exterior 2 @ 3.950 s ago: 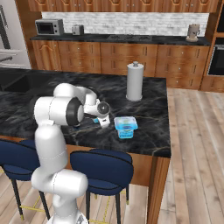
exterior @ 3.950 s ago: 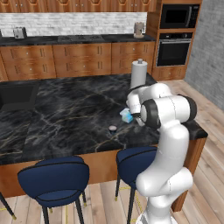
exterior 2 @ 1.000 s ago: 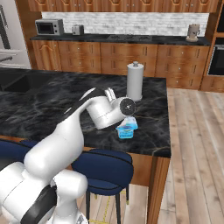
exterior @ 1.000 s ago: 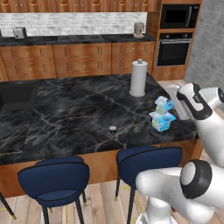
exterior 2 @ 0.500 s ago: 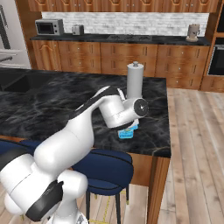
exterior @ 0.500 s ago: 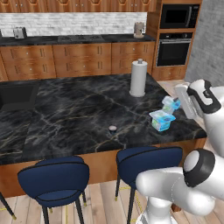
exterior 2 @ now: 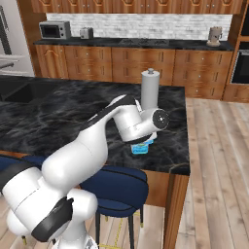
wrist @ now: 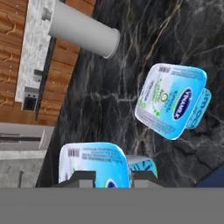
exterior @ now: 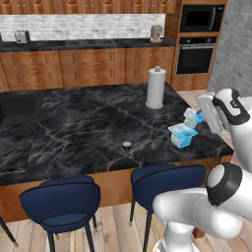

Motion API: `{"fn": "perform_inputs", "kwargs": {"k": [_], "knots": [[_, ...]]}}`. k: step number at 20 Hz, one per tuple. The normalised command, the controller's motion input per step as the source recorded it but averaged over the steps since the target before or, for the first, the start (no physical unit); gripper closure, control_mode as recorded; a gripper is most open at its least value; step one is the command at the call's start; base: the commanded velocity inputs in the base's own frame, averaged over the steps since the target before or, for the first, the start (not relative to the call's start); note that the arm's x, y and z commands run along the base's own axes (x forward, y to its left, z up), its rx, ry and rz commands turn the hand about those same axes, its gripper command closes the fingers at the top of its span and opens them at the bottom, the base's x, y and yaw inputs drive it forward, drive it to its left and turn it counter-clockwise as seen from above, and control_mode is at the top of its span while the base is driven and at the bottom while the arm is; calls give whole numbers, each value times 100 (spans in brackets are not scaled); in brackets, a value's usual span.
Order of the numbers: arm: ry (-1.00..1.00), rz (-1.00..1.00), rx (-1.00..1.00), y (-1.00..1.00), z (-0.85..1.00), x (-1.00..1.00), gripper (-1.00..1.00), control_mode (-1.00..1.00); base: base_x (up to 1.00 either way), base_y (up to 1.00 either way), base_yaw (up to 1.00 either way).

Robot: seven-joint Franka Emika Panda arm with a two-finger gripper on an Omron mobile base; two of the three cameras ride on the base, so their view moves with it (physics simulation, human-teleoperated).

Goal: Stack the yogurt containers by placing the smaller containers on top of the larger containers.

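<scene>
I have the small light-blue pack clamped between the gripper tips; in the hand view both dark fingertips sit hard against its lower edge, so I read this as a grasp, not an empty close. The larger teal-and-white pack rests on the black marble counter near the right end, and from the hand it lies ahead and off to one side, apart from the carried pack with bare stone between them. In the left base view the held pack hangs just beyond and slightly above the big one, toward the paper-towel roll. The big pack's lid sits skewed relative to the small one's edges, so I judge a wrist turn would be needed to square them before lowering. The tiny dark cup stands well apart to the left, near the counter's front edge. The next move turns on bringing the hand back over the big pack's centre.
</scene>
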Motion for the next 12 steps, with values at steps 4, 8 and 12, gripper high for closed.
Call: {"fn": "perform_inputs", "kwargs": {"k": [4, 8, 12], "knots": [[0, 0, 0, -9, -14, 8, 100, -100, 0, 0, 0], [0, 0, 0, -11, -17, 8, 100, -100, 0, 0, 0], [0, 0, 0, -9, -17, 8, 100, -100, 0, 0, 0]]}}
